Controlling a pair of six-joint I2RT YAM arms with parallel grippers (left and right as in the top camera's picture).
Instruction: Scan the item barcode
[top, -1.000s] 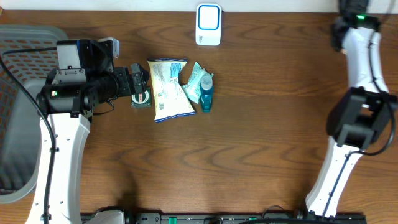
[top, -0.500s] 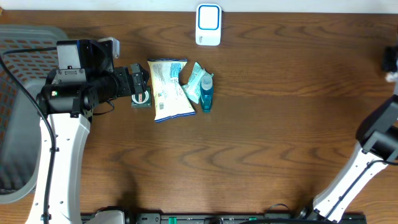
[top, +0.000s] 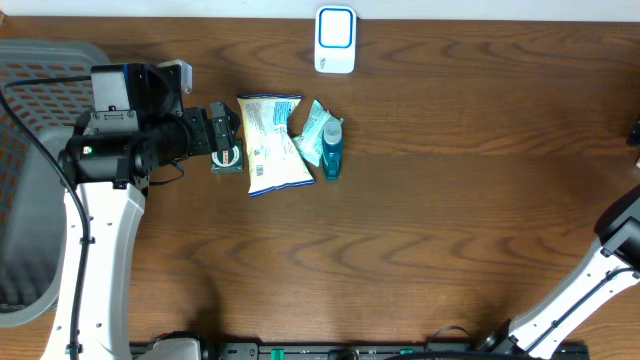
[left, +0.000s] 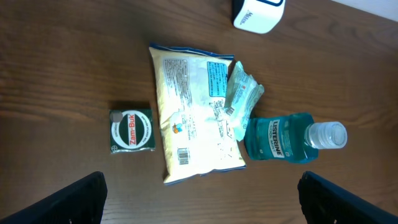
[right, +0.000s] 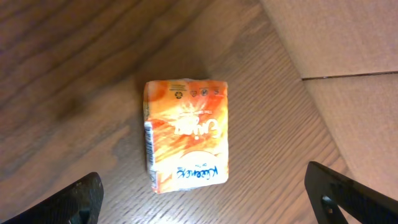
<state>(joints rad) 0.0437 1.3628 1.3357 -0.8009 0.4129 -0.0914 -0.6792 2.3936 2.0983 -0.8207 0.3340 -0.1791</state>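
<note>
Overhead: scanner (top: 335, 40) ×1 at far edge; pouch (top: 275, 143) ×1, mouthwash bottle (top: 331, 150) ×1 and Zam-Buk box (top: 227, 158) ×1 clustered mid-table

Left wrist: left gripper (left: 199, 205) spread wide, empty. Pouch flat, barcode up, small wrapper (left: 242, 93) ×1 overlapping its edge. Probably light, soft, crinkly; pinch a sealed edge

Right wrist: right gripper (right: 211, 202) jaws apart, empty; orange pack (right: 186, 134) ×1 beneath

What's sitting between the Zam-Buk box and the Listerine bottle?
The pale yellow pouch, barcode facing up, lies between them. A small green packet overlaps its edge next to the Listerine bottle. This is clearest in the left wrist view.
</note>
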